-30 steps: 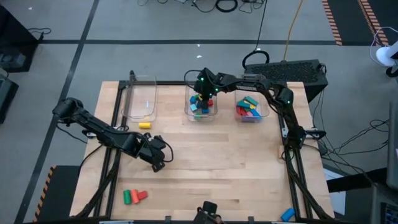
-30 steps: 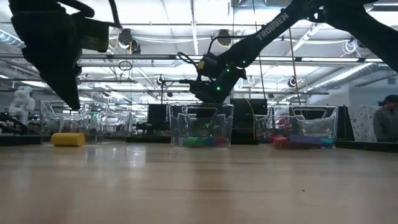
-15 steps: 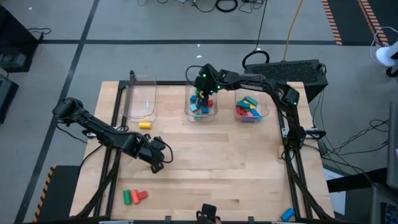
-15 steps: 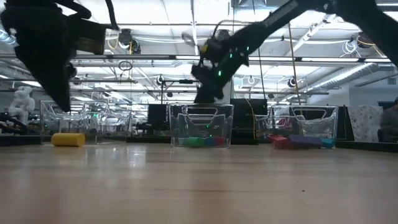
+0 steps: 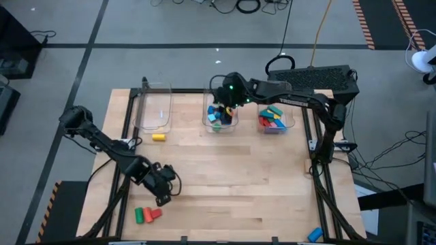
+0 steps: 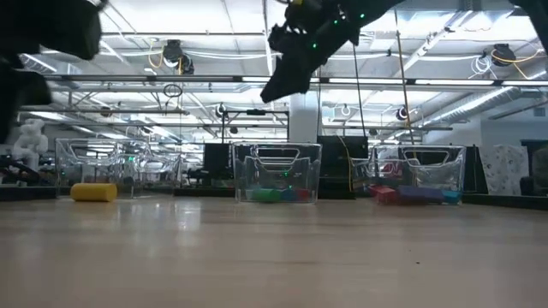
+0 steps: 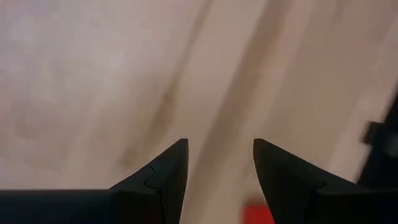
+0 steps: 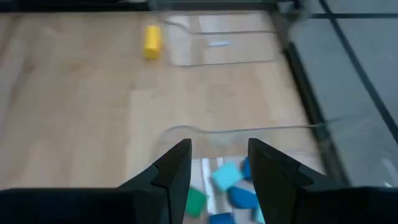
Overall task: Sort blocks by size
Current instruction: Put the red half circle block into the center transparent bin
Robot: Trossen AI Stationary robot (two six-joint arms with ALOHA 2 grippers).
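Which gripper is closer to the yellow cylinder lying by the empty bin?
Left. The left gripper hangs toward the front edge from the yellow cylinder; the right gripper is farther, above the middle bin.

The pale, smooth wooden plank tabletop (image 5: 225, 177) carries three clear glossy plastic bins (image 5: 154, 110) and matt solid-coloured blocks (image 5: 159, 137), framed by dark metal rails (image 5: 320, 184).

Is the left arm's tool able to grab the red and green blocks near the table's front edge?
Probably yes. The left tool hangs open just above and beside the green block and red block, with only bare table between them.
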